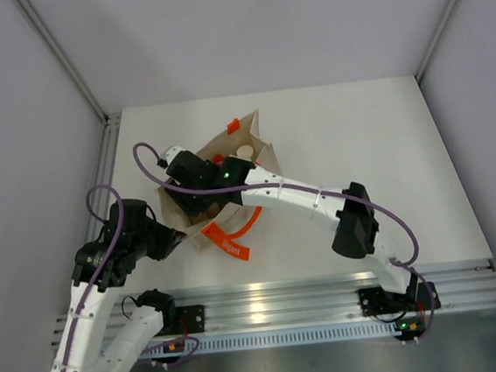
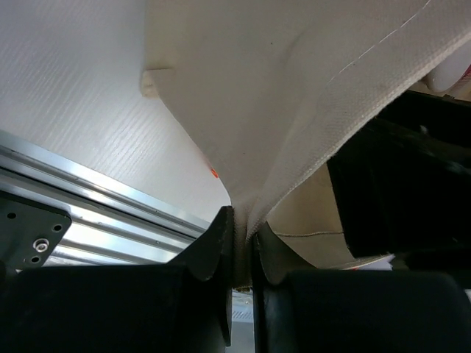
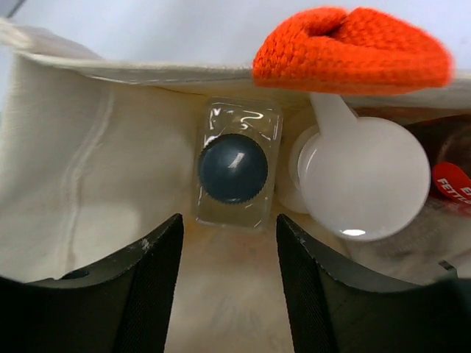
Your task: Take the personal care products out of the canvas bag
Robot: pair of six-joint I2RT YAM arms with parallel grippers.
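Three bottles show inside the canvas bag (image 3: 73, 162): a clear one with a dark cap (image 3: 232, 169) against the far wall, just beside it on the right a white-capped one (image 3: 366, 179) under an orange tab (image 3: 353, 48), and a dark brown one with a red label further right. The bag stands on the left half of the table (image 1: 359, 158), well apart from its right edge. The right gripper (image 3: 228, 228) is down in the bag's mouth, fingers apart and holding nothing, the dark-capped bottle just ahead of its tips. The left gripper (image 2: 243, 243) pinches the bag's rim.
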